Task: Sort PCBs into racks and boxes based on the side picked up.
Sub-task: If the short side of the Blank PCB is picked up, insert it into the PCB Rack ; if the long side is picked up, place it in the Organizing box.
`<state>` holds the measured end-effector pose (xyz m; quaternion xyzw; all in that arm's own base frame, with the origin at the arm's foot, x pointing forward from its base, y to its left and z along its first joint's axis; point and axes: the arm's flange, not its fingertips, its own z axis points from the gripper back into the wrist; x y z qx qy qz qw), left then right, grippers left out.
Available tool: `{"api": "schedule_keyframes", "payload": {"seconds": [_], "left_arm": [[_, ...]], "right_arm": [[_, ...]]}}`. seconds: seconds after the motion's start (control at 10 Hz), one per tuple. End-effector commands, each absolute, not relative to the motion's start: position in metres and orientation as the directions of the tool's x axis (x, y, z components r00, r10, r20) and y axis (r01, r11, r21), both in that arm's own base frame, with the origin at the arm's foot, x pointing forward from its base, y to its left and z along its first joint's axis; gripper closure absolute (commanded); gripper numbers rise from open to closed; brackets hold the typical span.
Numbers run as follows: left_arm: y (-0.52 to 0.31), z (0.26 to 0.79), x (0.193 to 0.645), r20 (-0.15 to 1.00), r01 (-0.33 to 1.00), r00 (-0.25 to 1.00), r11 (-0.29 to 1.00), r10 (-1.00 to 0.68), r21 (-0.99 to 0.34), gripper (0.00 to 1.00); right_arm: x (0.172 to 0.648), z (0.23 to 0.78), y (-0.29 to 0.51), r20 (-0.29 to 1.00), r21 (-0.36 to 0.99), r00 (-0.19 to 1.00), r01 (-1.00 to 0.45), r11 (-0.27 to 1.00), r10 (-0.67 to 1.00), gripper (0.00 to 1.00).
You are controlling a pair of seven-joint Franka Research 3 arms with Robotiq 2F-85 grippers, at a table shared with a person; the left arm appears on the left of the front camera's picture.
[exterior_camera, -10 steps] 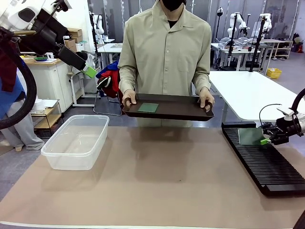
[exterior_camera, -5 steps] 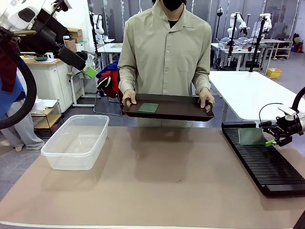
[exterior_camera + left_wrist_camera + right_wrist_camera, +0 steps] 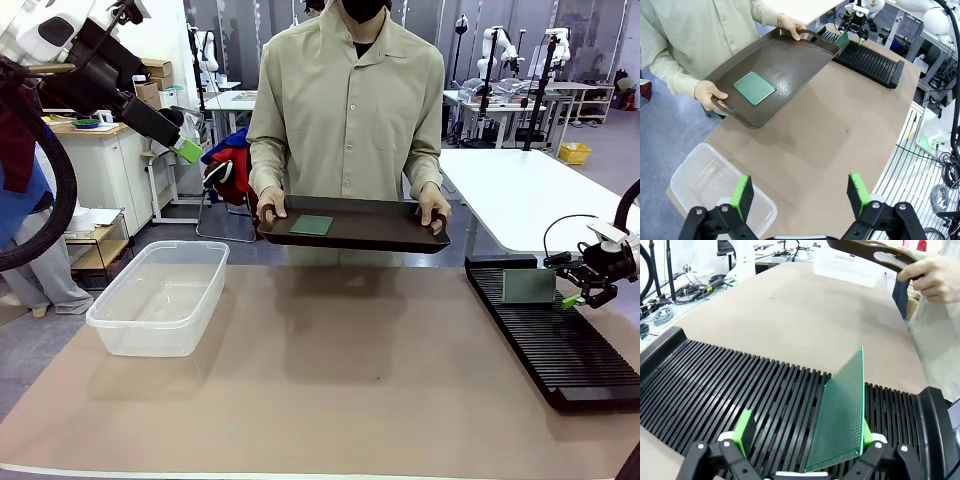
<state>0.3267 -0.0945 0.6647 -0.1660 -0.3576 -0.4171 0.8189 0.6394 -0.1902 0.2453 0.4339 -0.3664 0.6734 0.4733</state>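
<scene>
PCB (image 3: 528, 286) got let go: my right gripper (image 3: 564, 281) has spread its jaws, and it stands upright in a far slot of the black rack (image 3: 560, 350), on the right. Second PCB (image 3: 311, 225) lies flat on the brown tray (image 3: 385, 232) that the person (image 3: 345, 100) holds at the far side. Clear tub (image 3: 160, 300) sits left. My left gripper (image 3: 800, 196) hangs up high, jaws wide open.

No text, label or number can be read anywhere.

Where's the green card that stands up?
In the front view, the card stands in the black rack on the right, beside the right hand.
</scene>
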Motion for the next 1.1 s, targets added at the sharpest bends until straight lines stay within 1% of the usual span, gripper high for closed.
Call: {"api": "schedule_keyframes", "payload": {"seconds": [0.0, 0.1, 0.2, 0.4, 0.8, 1.0], "left_arm": [[-0.094, 0.664, 0.327, 0.727, 0.806, 0.395, 0.592, -0.562, 0.019, 0.00], [-0.094, 0.664, 0.327, 0.727, 0.806, 0.395, 0.592, -0.562, 0.019, 0.00], [-0.094, 0.664, 0.327, 0.727, 0.806, 0.395, 0.592, -0.562, 0.019, 0.00], [-0.094, 0.664, 0.327, 0.727, 0.806, 0.395, 0.592, -0.562, 0.019, 0.00], [-0.094, 0.664, 0.327, 0.727, 0.806, 0.395, 0.592, -0.562, 0.019, 0.00], [-0.094, 0.664, 0.327, 0.727, 0.806, 0.395, 0.592, -0.562, 0.019, 0.00]], "right_arm": [[0.630, 0.249, -0.187, 0.925, -0.112, -0.224, -0.933, -0.343, 0.308, 0.00], [0.628, 0.248, -0.186, 0.924, -0.112, -0.230, -0.927, -0.357, 0.306, 0.00], [0.627, 0.248, -0.186, 0.917, -0.106, -0.244, -0.912, -0.397, 0.315, 0.00], [0.626, 0.248, -0.185, 0.916, -0.117, -0.257, -0.905, -0.409, 0.307, 0.00], [0.627, 0.250, -0.184, 0.917, -0.135, -0.260, -0.916, -0.377, 0.304, 0.00], [0.623, 0.260, -0.185, 0.904, -0.184, -0.308, -0.907, -0.379, 0.297, 0.00]]}}
